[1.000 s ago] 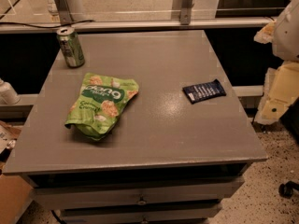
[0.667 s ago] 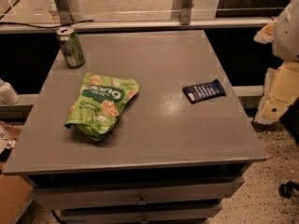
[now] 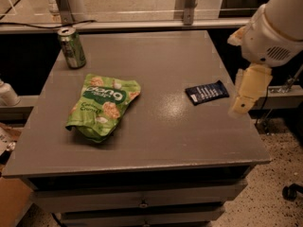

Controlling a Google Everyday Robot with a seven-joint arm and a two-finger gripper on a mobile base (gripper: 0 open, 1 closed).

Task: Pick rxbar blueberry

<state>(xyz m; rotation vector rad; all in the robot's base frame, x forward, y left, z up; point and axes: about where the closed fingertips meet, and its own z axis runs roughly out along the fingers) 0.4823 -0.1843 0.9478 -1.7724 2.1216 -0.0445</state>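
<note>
The rxbar blueberry (image 3: 207, 92) is a small flat dark navy wrapper with white text, lying flat on the right part of the grey table (image 3: 156, 136). My gripper (image 3: 248, 93), cream-coloured below the white arm (image 3: 274, 30), hangs over the table's right edge. It is just right of the bar, above it and apart from it, and it holds nothing that I can see.
A large green snack bag (image 3: 102, 106) lies left of centre. A green drink can (image 3: 72, 47) stands at the back left corner. A railing (image 3: 142, 25) runs behind the table. Drawers (image 3: 142, 200) sit below the front edge. A cardboard box (image 3: 9, 202) stands at the lower left.
The arm and gripper have moved left, in over the table's right edge and closer to the bar. The bar, bag and can have not moved.
</note>
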